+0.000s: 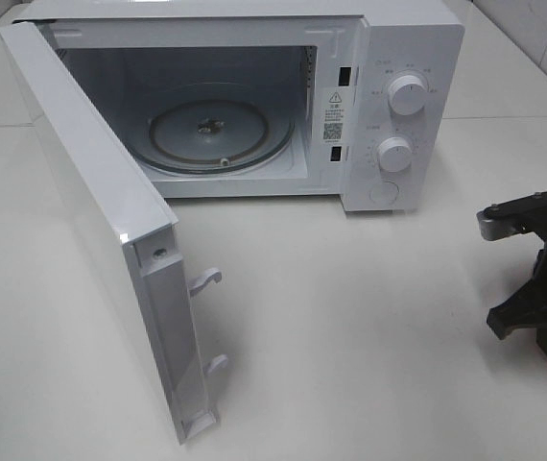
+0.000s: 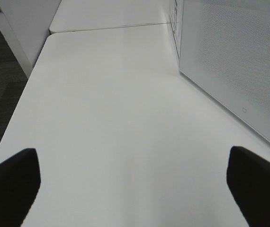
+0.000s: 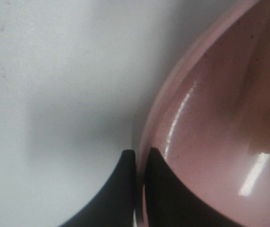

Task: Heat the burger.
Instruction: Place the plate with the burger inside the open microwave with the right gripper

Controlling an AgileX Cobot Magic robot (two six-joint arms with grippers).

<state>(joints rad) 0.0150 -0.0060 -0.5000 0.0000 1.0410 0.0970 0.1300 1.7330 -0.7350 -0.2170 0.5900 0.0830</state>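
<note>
Microwave door (image 1: 91,211) is nearest, swung wide open toward the camera on the left. Its free edge, with two white latch hooks (image 1: 206,280), stands over the white surface (image 1: 350,327).

Left end effector (image 2: 135,189): released, dark fingers (image 2: 12,187) spread wide and gripping nothing. It hovers over bare surface alongside the door's perforated outer face.

Microwave (image 1: 413,48): white, back centre, cavity open. Glass turntable (image 1: 221,130) lies on the cavity floor. The control panel is right of the cavity, with two round knobs (image 1: 407,94) one above the other.

Right arm (image 1: 537,279): black, at the far right edge, low over the surface, well apart from the microwave.

Right end effector (image 3: 140,152): clenched on the rim of the pink plate (image 3: 211,104), one finger outside the rim, one inside. The plate is glossy; cannot tell whether it rests on the surface or is lifted.

Burger: not made out in any view. A sliver of green at the plate's edge in the right wrist view is too small to identify, so its place cannot be told.
</note>
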